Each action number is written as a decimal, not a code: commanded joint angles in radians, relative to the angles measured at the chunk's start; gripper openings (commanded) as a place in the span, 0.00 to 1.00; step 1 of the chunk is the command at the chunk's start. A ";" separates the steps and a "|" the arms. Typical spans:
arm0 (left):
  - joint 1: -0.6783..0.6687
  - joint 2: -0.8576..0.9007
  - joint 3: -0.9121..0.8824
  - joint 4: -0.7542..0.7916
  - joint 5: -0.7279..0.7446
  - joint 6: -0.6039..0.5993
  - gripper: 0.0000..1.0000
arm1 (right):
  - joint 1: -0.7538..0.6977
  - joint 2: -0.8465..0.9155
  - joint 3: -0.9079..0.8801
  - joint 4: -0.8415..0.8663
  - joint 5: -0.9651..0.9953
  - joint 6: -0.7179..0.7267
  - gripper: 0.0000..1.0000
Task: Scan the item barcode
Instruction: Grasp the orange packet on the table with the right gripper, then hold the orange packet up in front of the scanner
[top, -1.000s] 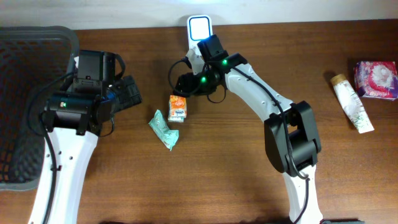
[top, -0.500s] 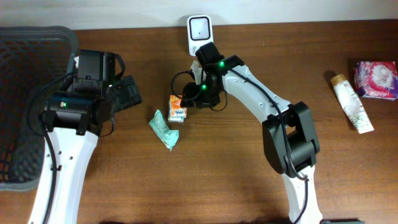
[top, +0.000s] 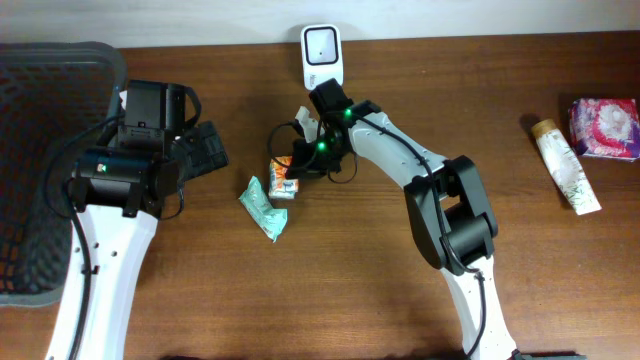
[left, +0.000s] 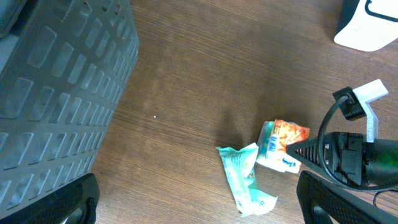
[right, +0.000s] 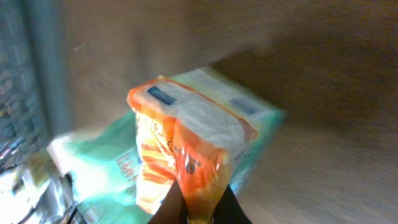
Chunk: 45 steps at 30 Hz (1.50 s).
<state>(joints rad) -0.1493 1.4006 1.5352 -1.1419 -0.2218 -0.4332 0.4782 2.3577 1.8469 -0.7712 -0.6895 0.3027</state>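
- Over the last second the right tool (top: 297, 165) has come away from the scanner (top: 322, 50) and down to the orange packet (top: 284, 178), and its jaws have drawn together.
- In the right wrist view the fingertips are pinched on the packet's crimped edge, with almost no gap between them. We judge that the packet is now gripped.
- The orange packet is not yet raised. It lies on another small packet just in front of the scanner, touching the green sachet (top: 264, 207) at its left.
- For the task this means the pick is made but the scan is not. We expect the next move to be a lift and a turn that brings the barcode to face the scanner window.
- We cannot tell which face of the packet carries the barcode.
- The grip is on thin film only, so we judge that the packet may swing or slip once it is lifted.
- The left tool (top: 205, 150) hangs beside the basket (top: 60, 50) with its jaws spread as wide as they go, holding nothing.
- The basket is the only container here, and we make out no item in the part of it that shows.
- A tube (top: 566, 165) and a pink pack (top: 604, 128) lie close together at the far right.
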 joint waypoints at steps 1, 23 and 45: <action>0.002 -0.004 0.004 0.000 -0.007 0.016 0.99 | -0.062 0.005 -0.011 -0.016 -0.386 -0.191 0.04; 0.002 -0.004 0.004 0.000 -0.007 0.016 0.99 | -0.302 0.003 -0.011 -0.156 -0.744 -0.930 0.04; 0.002 -0.004 0.004 0.000 -0.007 0.016 0.99 | -0.099 -0.082 0.133 -0.504 1.054 -0.075 0.04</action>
<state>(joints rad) -0.1493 1.4006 1.5352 -1.1419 -0.2214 -0.4332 0.3424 2.2833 2.0171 -1.2690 0.0765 0.1547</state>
